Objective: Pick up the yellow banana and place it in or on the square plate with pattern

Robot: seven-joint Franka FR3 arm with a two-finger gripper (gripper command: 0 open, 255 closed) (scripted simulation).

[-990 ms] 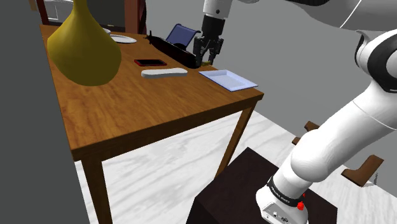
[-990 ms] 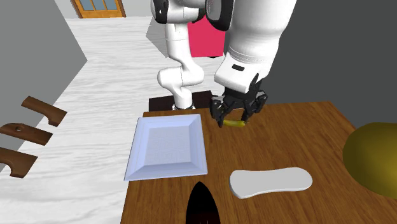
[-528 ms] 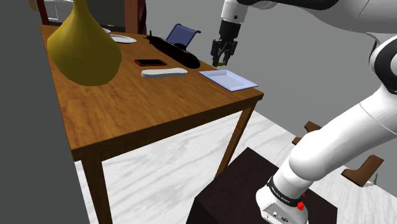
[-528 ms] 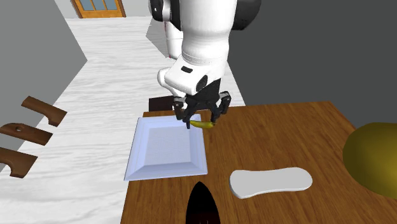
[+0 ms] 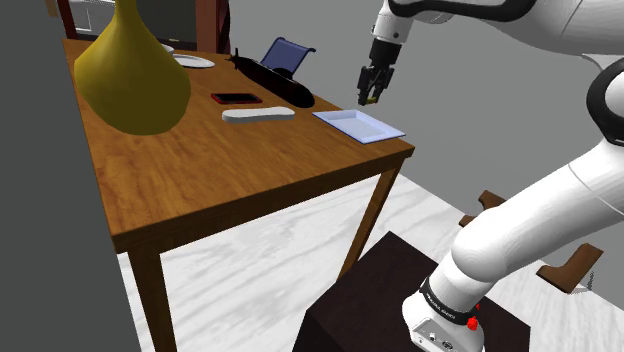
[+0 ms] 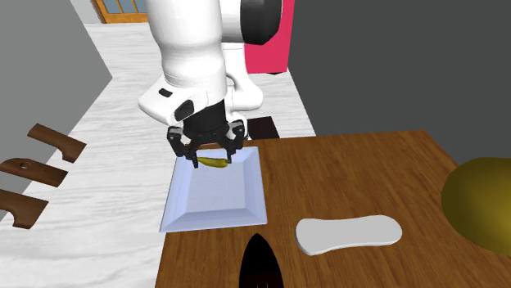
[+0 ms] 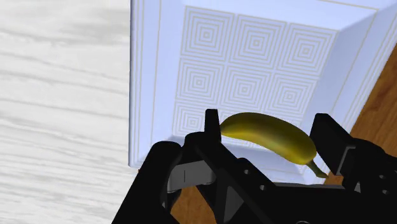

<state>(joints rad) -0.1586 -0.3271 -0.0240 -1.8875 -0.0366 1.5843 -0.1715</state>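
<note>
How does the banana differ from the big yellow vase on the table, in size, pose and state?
The banana is small and curved; the vase is large and pear-shaped, narrowing toward its top. The banana lies crosswise between the pincer's wide-apart fingers, above the square plate; the vase stands upright on the wooden table, untouched. Both are yellow, the vase duller.

One camera sits beside and a little behind the stand (image 5: pixel 400 290), looking down along the table (image 5: pixel 200 170) from some way off. Another hangs close over the table's far side, facing the arm (image 6: pixel 192 57). The wrist one (nearest of all) looks down. All three catch the square plate (image 5: pixel 358 124).
</note>
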